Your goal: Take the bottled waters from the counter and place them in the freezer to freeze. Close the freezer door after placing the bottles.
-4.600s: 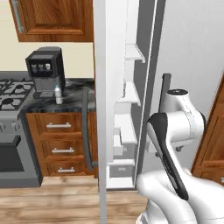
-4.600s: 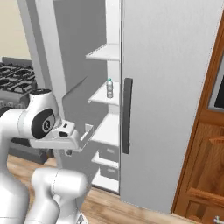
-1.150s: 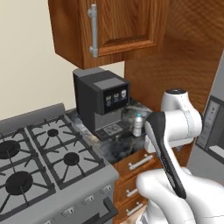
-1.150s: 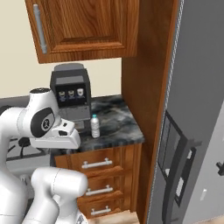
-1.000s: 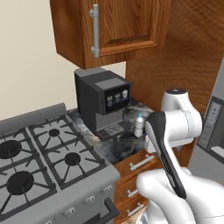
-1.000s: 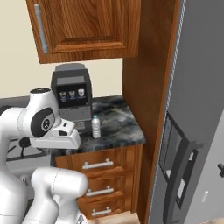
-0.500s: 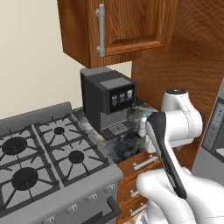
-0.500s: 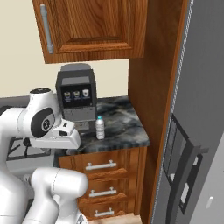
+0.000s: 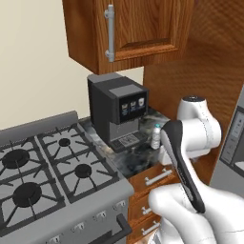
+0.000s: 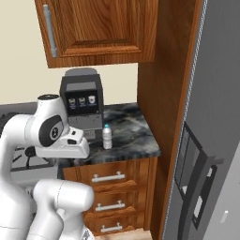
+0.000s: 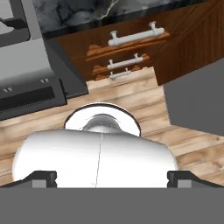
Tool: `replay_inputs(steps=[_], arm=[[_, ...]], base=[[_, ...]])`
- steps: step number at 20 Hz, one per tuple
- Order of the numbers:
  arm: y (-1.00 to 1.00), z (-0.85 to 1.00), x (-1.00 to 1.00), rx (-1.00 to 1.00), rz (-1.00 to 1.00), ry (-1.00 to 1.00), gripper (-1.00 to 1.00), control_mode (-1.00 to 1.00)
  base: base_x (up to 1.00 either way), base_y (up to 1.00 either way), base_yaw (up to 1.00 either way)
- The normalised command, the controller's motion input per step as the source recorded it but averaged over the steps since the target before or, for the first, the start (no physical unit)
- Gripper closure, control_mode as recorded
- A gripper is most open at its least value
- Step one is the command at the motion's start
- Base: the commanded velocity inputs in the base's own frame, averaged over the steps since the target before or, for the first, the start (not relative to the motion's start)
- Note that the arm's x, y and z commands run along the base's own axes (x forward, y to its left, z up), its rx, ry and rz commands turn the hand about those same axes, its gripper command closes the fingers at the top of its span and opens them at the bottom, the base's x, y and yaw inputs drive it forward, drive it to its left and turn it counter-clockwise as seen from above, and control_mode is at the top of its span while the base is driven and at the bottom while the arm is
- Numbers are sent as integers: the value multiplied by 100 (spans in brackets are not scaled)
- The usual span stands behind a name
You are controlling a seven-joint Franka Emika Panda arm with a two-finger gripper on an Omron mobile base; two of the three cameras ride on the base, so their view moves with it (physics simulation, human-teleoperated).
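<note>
On the counter (image 10: pixel 136 136) a bottled water (image 10: pixel 107 137) stands upright at about 4 o'clock from the coffee machine (image 10: pixel 82 105), just beside it. The stove (image 9: pixel 43 176) adjoins the counter at 9 o'clock. A wall cabinet (image 10: pixel 98 30) hangs above, drawers (image 10: pixel 110 177) sit below, and the freezer (image 10: pixel 215 140) stands at 3 o'clock.

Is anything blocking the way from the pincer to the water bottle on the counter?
Nothing visible stands in front of the bottle. It stands upright near the counter front edge, with the coffee machine behind it, to the left. The open pincer points down at the floor.
</note>
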Motion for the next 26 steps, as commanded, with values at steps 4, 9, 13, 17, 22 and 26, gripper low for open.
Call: replay_inputs(steps=[4,9,13,17,22,26], arm=[[-35,-30,68,4,18,-17,-100,-100],[-15,-16,66,2,23,-35,-100,-100],[-20,-11,50,0,22,-42,-100,-100],[-18,-7,43,3,19,-35,-100,-100],[-24,-17,50,7,9,-8,-100,-100],[-49,-15,7,28,1,-9,-100,-100]], base=[[0,0,0],[0,0,0],[0,0,0],[0,0,0],[0,0,0],[0,0,0]])
